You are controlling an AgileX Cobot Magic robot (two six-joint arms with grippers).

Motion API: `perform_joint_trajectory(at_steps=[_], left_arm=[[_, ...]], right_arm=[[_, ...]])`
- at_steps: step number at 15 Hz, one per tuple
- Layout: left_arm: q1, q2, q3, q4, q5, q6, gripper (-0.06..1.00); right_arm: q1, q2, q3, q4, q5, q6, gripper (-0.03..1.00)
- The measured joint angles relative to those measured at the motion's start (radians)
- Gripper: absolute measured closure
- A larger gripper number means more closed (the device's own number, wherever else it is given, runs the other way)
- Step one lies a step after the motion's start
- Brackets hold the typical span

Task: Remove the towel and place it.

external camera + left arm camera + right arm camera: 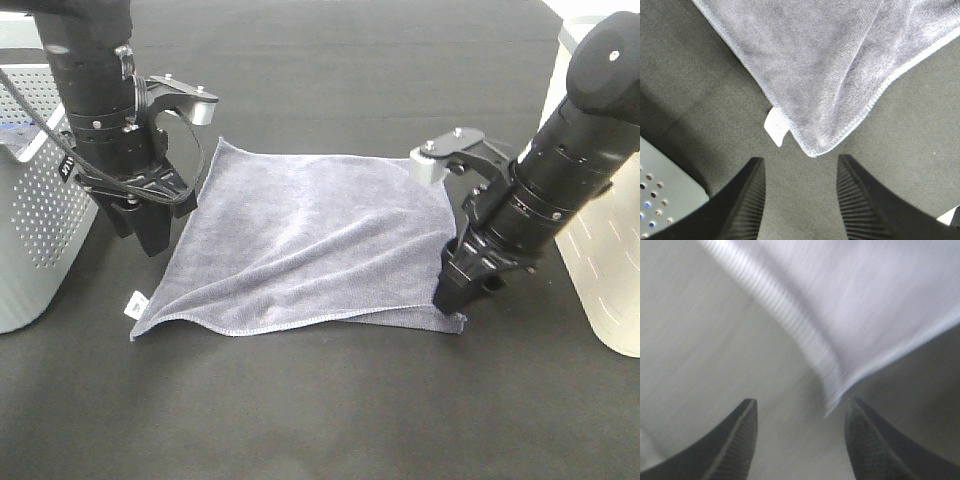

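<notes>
Towel [310, 240], a square grey-blue microfibre cloth, lies spread almost flat on the black table [350, 420]. The left gripper [152, 238] and right gripper [452, 298] hang by its near corners, fingers wide apart, gripping nothing. Placement looks nearly done; likely the near right corner is left to straighten.
</notes>
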Motion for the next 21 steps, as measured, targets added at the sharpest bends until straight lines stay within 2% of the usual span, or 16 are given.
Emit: perform_joint_trajectory(at_steps=[2, 7, 14, 17, 19, 21], left_arm=[[0.003, 0.000, 0.000, 0.000, 0.000, 0.000, 0.51], [0.003, 0.000, 0.000, 0.000, 0.000, 0.001, 0.51], [0.003, 0.000, 0.000, 0.000, 0.000, 0.005, 0.51], [0.003, 0.000, 0.000, 0.000, 0.000, 0.004, 0.51], [0.003, 0.000, 0.000, 0.000, 0.000, 0.004, 0.51], [0.003, 0.000, 0.000, 0.000, 0.000, 0.004, 0.51]], right_arm=[[0.000, 0.003, 0.000, 0.009, -0.041, -0.040, 0.44], [0.000, 0.084, 0.012, 0.075, -0.048, -0.134, 0.46], [0.000, 0.142, 0.012, 0.079, -0.063, -0.139, 0.54], [0.000, 0.142, 0.012, 0.079, -0.021, -0.139, 0.71], [0.000, 0.142, 0.012, 0.079, 0.034, -0.139, 0.88], [0.000, 0.141, 0.012, 0.076, 0.082, -0.130, 0.94]])
